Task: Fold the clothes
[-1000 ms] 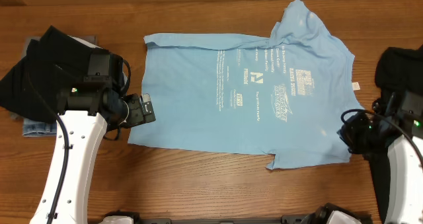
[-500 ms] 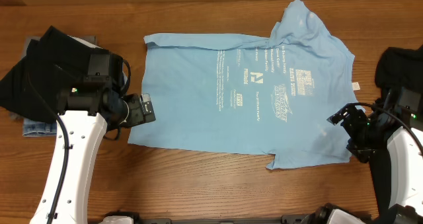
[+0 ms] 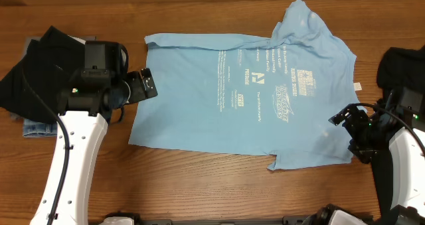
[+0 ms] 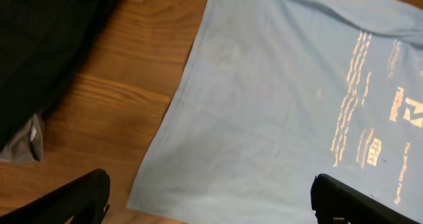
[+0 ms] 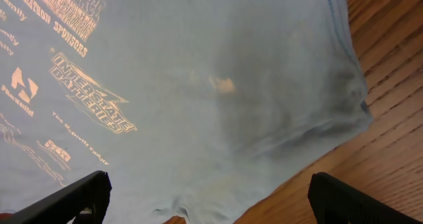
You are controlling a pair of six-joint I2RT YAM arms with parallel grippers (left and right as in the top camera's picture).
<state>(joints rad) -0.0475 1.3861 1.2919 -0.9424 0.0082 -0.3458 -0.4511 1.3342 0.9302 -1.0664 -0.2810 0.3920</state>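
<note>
Clearly ungripped: T-shirt (image 3: 252,85) flat on table (image 3: 199,185), edges under both wide-open jaws.

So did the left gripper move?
Yes. The left gripper went up the shirt's side edge, from near its front corner toward its far corner, away from the robot.

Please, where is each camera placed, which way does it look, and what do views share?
Overhead: above the table, looking straight down on the T-shirt and both arms.
Left wrist: on the left gripper, facing down at the shirt's hem edge and a dark garment; its open fingertips show.
Right wrist: on the right gripper, facing down at a shirt corner; its open fingertips show.
Shared: all three show the shirt's lettering.
</note>
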